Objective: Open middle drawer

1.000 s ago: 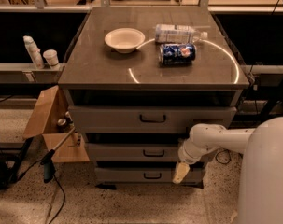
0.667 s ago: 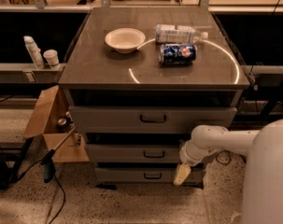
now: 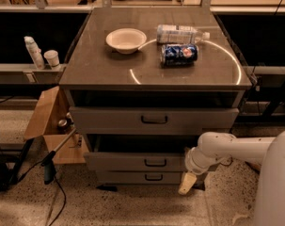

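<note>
robot at the drawers: the gripper [image 3: 186, 184] hung low at the right end of the cabinet [image 3: 156, 76], pointing down at the floor [image 3: 132, 206] just beside the right-hand corners of the middle drawer [image 3: 118, 162] and the bottom drawer [image 3: 123, 177]; whether it was released or clenched could not be told. the middle drawer sat second from the top, under the taller top drawer [image 3: 104, 121]. its small dark handle [image 3: 155, 162] was at the centre of the front, apart from the gripper and to its left. on that showing the pull was not yet begun: the handle had to be reached and gripped, then drawn out (the front looked at most a touch forward of the one below). bare floor lay in front of the cabinet for the drawer to slide into. a cardboard box [image 3: 45, 126] crowded the left side, and the arm [image 3: 236, 147] came in from the right. a bowl [image 3: 126, 40], a bottle [image 3: 179, 33] and a can [image 3: 178, 53] lay on top.
</note>
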Controlling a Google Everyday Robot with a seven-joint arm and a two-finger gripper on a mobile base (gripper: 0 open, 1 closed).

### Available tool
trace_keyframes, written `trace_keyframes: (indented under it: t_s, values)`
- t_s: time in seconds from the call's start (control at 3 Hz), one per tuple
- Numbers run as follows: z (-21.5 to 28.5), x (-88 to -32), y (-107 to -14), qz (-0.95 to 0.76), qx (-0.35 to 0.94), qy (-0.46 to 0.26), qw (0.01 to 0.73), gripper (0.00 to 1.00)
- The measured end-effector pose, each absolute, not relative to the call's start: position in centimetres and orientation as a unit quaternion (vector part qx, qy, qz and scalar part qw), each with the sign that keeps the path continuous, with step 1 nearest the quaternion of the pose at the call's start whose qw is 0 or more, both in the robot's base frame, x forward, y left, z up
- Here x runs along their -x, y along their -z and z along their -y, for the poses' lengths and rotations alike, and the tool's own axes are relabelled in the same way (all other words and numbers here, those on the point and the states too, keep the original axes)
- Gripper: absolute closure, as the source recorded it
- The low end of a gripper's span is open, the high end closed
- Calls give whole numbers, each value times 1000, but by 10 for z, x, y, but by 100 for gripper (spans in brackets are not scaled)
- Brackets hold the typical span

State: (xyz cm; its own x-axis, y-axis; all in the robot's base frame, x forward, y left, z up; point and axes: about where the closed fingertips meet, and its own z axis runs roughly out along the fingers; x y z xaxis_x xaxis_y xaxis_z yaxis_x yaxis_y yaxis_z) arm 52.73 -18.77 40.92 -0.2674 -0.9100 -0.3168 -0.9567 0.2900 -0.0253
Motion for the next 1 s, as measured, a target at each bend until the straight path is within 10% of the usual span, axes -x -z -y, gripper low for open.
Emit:
trace_keyframes:
  t_s: [1.0]
  values:
    - [193,-492,-402,-800,579,-106,118,0]
